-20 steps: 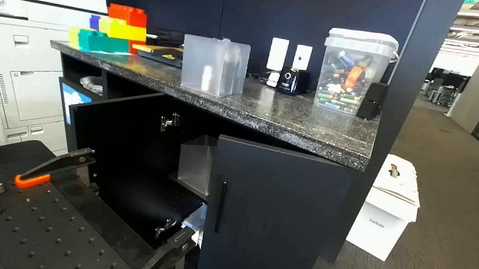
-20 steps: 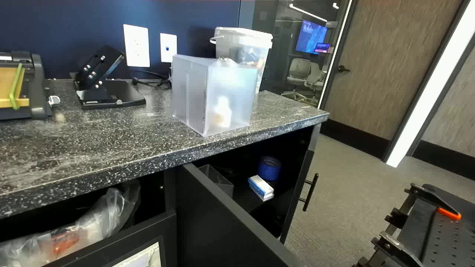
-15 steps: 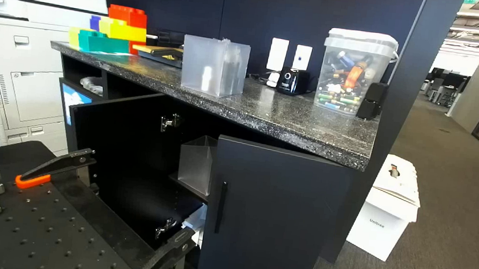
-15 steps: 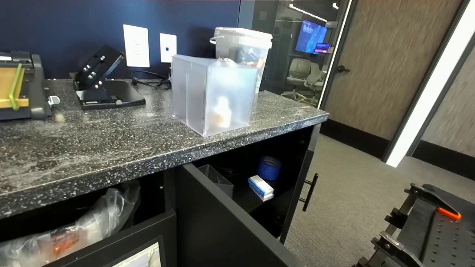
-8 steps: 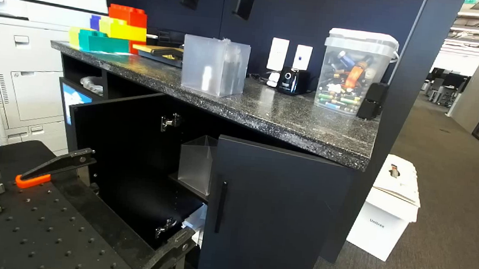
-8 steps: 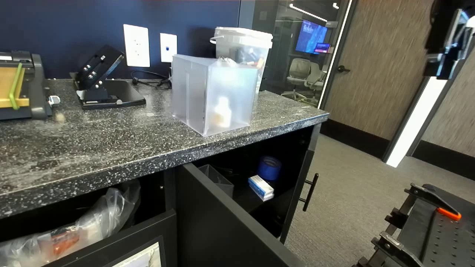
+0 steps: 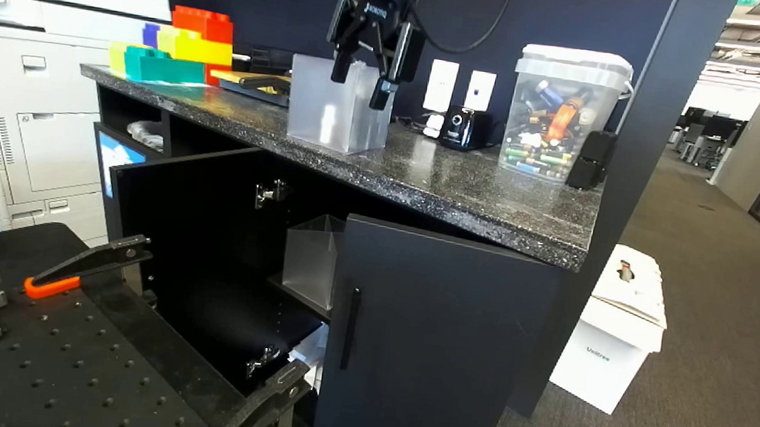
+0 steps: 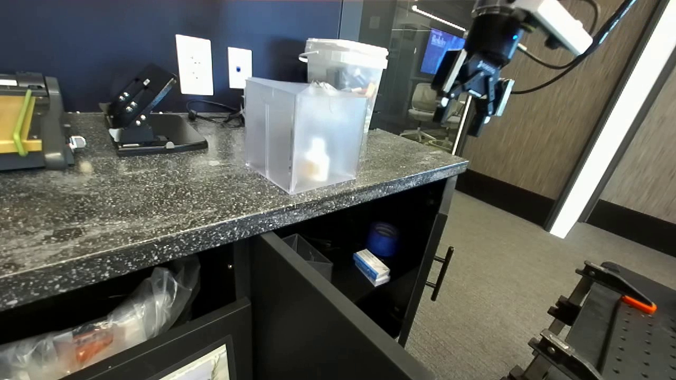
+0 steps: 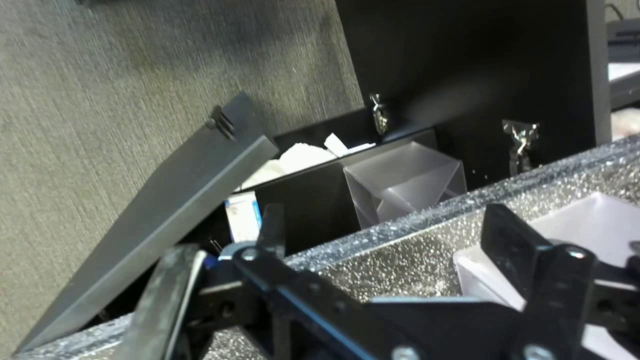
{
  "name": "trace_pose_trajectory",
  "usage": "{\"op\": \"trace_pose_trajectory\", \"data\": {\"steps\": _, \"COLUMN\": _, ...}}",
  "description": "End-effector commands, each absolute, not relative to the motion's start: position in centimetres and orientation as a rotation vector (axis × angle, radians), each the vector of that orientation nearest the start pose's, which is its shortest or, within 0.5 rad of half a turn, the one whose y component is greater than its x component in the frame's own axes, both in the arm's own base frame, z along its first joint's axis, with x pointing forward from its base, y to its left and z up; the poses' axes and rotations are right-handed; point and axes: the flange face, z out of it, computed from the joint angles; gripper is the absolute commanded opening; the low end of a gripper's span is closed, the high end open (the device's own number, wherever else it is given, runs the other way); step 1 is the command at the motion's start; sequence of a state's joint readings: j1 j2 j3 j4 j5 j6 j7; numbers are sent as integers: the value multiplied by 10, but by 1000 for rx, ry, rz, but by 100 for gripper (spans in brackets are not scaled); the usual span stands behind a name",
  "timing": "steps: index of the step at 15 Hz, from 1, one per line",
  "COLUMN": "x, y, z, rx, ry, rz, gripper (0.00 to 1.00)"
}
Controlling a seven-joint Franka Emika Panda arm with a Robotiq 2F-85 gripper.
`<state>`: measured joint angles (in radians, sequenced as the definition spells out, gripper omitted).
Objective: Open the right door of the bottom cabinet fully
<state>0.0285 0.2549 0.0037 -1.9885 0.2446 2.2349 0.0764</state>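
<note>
In an exterior view, a clear bin [image 7: 309, 97] showing a pale shape [image 7: 328, 125] through its side stands on the cabinet [image 7: 444, 185], and in front of it the claw [image 7: 361, 82] hangs spread wide, gripping only air. Below, a clear box [image 7: 310, 266] sits inside, partly hidden by the right door [image 7: 437, 342], which stands swung partway out. Farther right on top, a lidded bucket [image 7: 564, 69] holds small coloured things [image 7: 558, 122].
</note>
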Motion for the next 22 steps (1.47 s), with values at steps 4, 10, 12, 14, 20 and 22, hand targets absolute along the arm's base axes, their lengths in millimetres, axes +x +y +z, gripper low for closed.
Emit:
{"op": "trace_pose_trajectory", "data": {"steps": 4, "x": 645, "y": 71, "z": 250, "rx": -2957, "ry": 331, "rz": -79, "gripper": 100}}
{"op": "trace_pose_trajectory", "data": {"steps": 10, "x": 646, "y": 68, "z": 202, "rx": -2983, "ry": 339, "rz": -25, "gripper": 100}}
{"op": "trace_pose_trajectory", "data": {"steps": 12, "x": 649, "y": 61, "z": 183, "rx": -2993, "ry": 366, "rz": -8, "gripper": 100}}
{"op": "trace_pose_trajectory", "data": {"steps": 14, "x": 651, "y": 54, "z": 161, "rx": -3004, "ry": 403, "rz": 19, "gripper": 100}}
{"op": "trace_pose_trajectory", "data": {"steps": 20, "x": 628, "y": 36, "z": 131, "rx": -3005, "ry": 466, "rz": 149, "gripper": 100}}
{"op": "trace_pose_trajectory", "data": {"steps": 22, "x": 606, "y": 27, "z": 137, "rx": -3004, "ry": 458, "rz": 182, "gripper": 100}}
